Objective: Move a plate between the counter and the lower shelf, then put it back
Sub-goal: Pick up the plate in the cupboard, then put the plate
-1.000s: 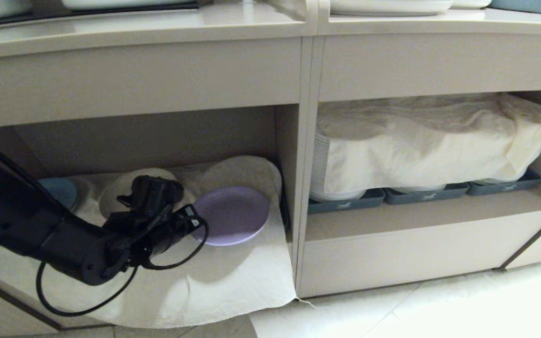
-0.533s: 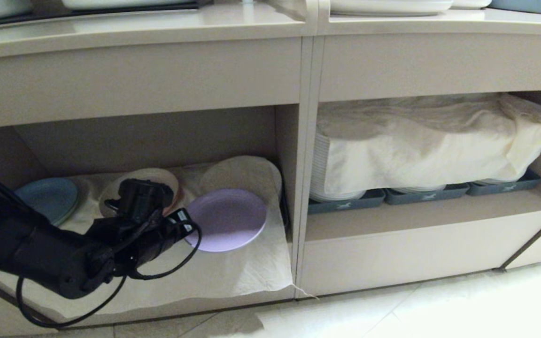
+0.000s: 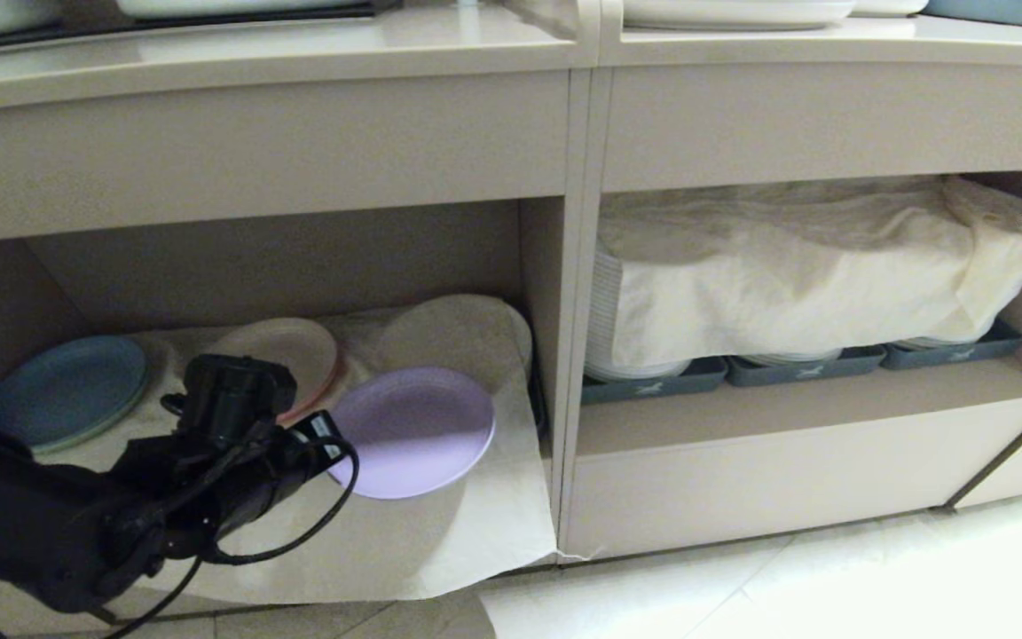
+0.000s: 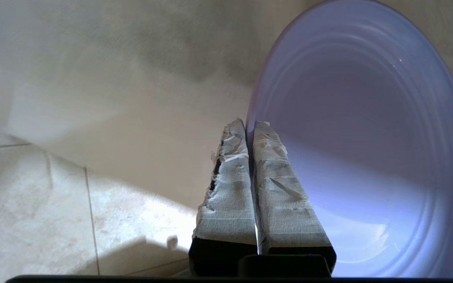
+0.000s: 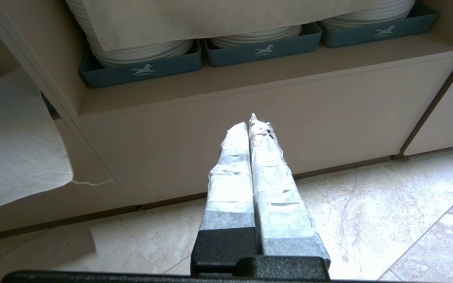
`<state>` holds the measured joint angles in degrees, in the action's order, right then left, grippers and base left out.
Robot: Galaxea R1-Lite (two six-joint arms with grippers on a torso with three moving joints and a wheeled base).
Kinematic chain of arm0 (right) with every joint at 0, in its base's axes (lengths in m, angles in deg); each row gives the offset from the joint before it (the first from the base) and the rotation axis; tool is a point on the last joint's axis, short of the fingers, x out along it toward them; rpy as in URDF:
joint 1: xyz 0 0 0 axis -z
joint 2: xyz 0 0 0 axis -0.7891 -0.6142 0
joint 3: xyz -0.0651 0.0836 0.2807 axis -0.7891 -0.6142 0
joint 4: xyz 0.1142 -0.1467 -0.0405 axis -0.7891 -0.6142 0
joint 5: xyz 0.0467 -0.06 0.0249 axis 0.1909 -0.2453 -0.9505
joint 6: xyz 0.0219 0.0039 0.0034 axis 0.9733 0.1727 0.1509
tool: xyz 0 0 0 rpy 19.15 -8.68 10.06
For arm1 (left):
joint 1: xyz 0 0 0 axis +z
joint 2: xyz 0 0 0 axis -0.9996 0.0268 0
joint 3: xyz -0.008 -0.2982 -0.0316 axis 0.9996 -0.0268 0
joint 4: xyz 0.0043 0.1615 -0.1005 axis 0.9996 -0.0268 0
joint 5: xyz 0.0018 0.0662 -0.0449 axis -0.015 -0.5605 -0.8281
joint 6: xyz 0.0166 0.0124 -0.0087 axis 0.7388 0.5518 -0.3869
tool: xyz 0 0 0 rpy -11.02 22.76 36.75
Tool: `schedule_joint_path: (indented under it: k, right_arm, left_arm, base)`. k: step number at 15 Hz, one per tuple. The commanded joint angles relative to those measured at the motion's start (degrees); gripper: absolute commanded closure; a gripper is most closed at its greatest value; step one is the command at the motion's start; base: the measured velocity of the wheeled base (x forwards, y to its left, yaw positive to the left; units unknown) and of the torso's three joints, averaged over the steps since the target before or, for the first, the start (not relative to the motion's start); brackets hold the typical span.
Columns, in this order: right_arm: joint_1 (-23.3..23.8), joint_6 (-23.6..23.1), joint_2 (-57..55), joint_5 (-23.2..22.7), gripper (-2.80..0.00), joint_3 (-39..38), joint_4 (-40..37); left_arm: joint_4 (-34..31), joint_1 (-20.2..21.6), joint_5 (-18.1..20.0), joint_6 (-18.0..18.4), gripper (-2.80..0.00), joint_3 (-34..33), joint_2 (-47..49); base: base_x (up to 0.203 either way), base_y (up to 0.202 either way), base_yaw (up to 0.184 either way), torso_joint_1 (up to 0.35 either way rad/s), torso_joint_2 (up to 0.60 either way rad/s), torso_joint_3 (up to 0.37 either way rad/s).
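Note:
The lavender plate (image 3: 418, 432) hangs tilted at the front of the lower shelf (image 3: 280, 257), over the cream cloth (image 3: 440, 541) draped off its edge. My left gripper (image 3: 326, 437) reaches in from the lower left and is shut on the plate's left rim. In the left wrist view the taped fingers (image 4: 277, 188) pinch the rim, and the plate (image 4: 368, 137) fills the side beyond them. The counter (image 3: 298, 53) runs across above. My right gripper (image 5: 251, 124) is shut on nothing, low over the floor in front of the right cubby.
A blue plate (image 3: 67, 390) and a beige-pink plate (image 3: 285, 351) lie deeper in the same cubby, beside a cloth-covered round shape (image 3: 453, 333). The right cubby holds stacked white plates in grey-blue trays (image 3: 653, 386) under a cloth (image 3: 795, 266). A divider wall (image 3: 577, 355) separates the cubbies.
My left arm has drawn back toward the lower left, carrying the plate outward toward the shelf's front. The blue and pink plates behind it are now uncovered; the cloth's hanging edge shifted.

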<state>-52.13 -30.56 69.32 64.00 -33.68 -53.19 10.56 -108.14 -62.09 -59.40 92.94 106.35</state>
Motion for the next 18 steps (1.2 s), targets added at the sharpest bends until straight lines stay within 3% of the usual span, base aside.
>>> schedule_joint_path:
  k: [1,12,18]
  right_arm:
    - [-0.1,0.0,0.0,0.0,0.0,0.0,0.0]
    - [0.0,0.0,0.0,0.0,0.0,0.0,0.0]
    - [0.0,0.0,0.0,0.0,0.0,0.0,0.1]
  left_arm:
    - [0.2,0.1,-0.1,-0.3,0.0,-1.8,-2.5]
    - [-0.5,0.0,0.0,0.2,0.0,-13.8,-16.5]
    - [-1.0,0.0,0.0,3.5,0.0,-21.5,-26.1]
  base:
    - [0.0,0.0,0.0,0.0,0.0,0.0]
    - [0.0,0.0,0.0,0.0,0.0,0.0]
    - [0.0,0.0,0.0,0.0,0.0,0.0]
